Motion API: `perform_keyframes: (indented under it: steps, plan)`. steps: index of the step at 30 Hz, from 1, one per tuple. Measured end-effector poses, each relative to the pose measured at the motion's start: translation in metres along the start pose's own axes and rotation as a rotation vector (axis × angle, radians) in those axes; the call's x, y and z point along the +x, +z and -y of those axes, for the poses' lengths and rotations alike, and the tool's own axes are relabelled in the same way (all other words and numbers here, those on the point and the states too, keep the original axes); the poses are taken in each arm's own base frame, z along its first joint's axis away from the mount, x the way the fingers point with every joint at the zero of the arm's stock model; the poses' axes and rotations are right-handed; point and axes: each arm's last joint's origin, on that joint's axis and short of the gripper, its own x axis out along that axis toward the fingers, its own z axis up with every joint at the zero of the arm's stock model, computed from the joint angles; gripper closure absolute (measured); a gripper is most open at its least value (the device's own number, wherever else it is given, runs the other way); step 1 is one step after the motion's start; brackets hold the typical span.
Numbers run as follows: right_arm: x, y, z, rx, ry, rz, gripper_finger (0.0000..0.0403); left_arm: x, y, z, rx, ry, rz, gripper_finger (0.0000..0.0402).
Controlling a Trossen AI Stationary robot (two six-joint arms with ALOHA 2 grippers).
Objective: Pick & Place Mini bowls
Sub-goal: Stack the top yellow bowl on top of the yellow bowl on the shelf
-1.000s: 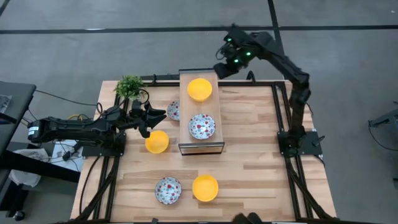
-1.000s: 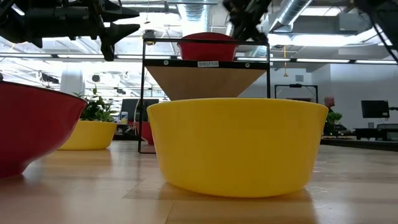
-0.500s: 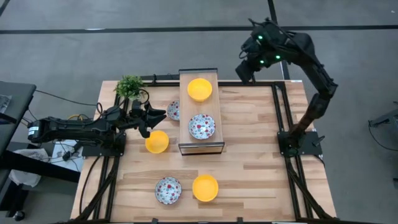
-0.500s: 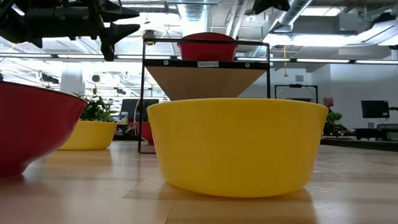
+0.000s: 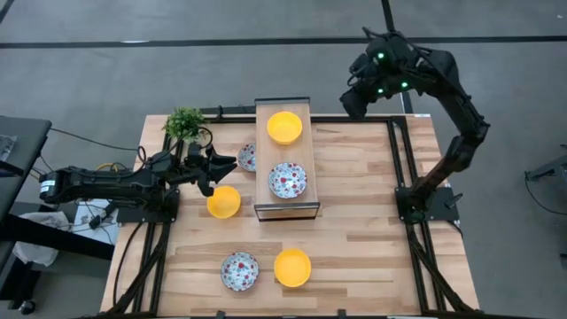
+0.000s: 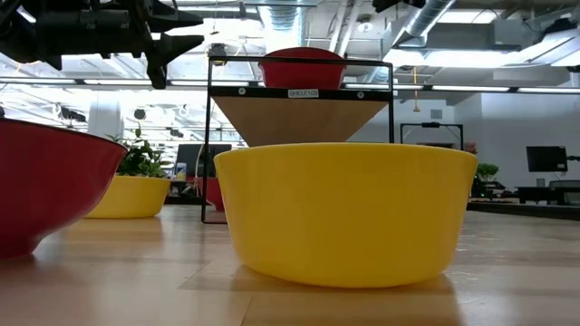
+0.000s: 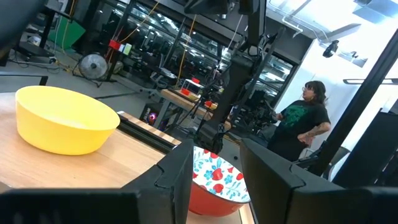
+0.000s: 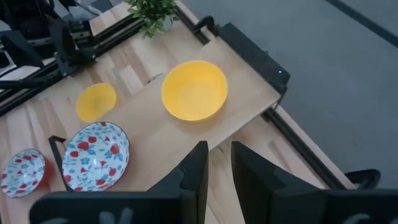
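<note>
Both empty, fingers apart: left gripper (image 5: 221, 162) still near the floral bowl by the shelf's left side; right gripper (image 5: 352, 99) above the far-right corner

Industrial lab: exposed ceiling ducts (image 6: 426, 23), equipment benches (image 7: 186, 96), monitors (image 6: 548, 158).

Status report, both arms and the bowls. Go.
Right gripper empty, jaws open, off the table's far right corner. Left gripper open beside the floral bowl by the shelf. Yellow bowl on the shelf. Nothing blocking.
</note>
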Motion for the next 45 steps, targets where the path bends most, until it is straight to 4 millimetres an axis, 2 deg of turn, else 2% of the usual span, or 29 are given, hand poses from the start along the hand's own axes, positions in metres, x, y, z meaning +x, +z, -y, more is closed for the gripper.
perform_keyframes:
  steps: [3,7,12,17,24,34,39,45]
  plan:
    - [0.020,-0.004,-0.001,-0.025,0.011,-0.017,0.0343,0.000,0.000,0.000,0.000,0.000,0.000,0.0270]
    - [0.051,-0.020,0.002,-0.014,0.021,-0.024,0.0343,0.000,0.000,0.000,0.000,-0.001,0.000,0.0270]
    - [0.083,-0.055,0.007,0.066,0.062,0.018,0.0345,0.000,0.000,0.000,0.000,0.000,0.000,0.0270]
    - [0.095,-0.096,0.005,0.139,0.130,0.061,0.0345,0.000,0.000,0.000,0.000,0.000,0.000,0.0270]
    - [0.088,-0.144,-0.001,0.185,0.153,0.159,0.0345,0.000,0.000,0.000,0.000,0.000,0.000,0.0270]
    - [0.052,-0.195,-0.008,0.170,0.218,0.377,0.0345,0.000,0.001,-0.001,-0.007,0.029,0.015,0.0270]
    - [0.037,-0.221,-0.006,0.196,0.252,0.488,0.0345,0.003,0.010,0.003,0.004,0.018,0.043,0.0270]
    - [0.033,-0.258,0.001,0.260,0.231,0.576,0.0345,0.007,0.022,0.009,0.010,0.004,0.074,0.0270]
